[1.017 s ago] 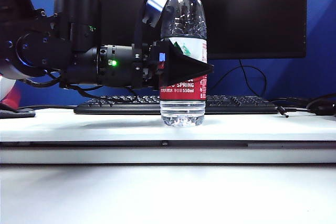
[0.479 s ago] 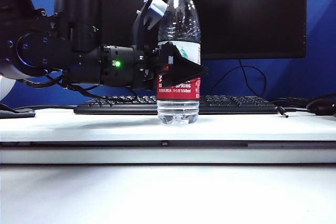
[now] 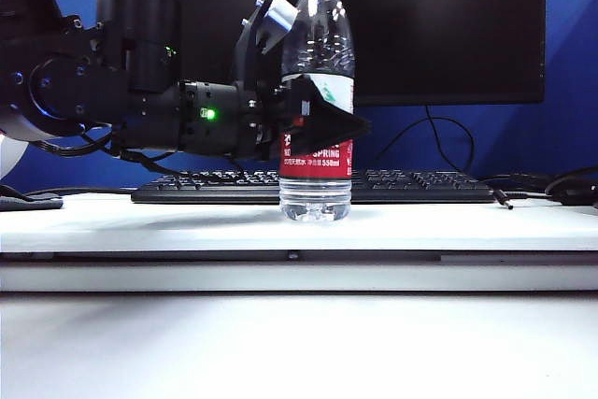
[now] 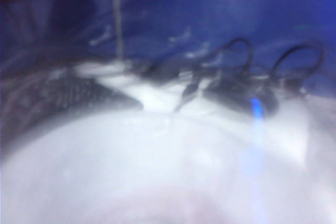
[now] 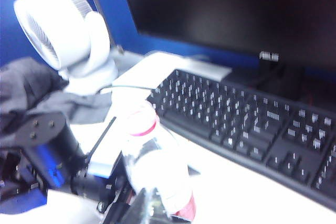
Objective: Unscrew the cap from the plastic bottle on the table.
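Bottle (image 3: 317, 128): stood upright on the table (image 3: 140, 221), just in front of the keyboard (image 3: 420, 186). Its labelled middle is set between the jaws of the left gripper (image 3: 322, 123); whether it is clamped cannot be told. Body clear, label red and white, neck ring red, mouth seen uncapped. Right gripper: out of view above the bottle, jaws together.
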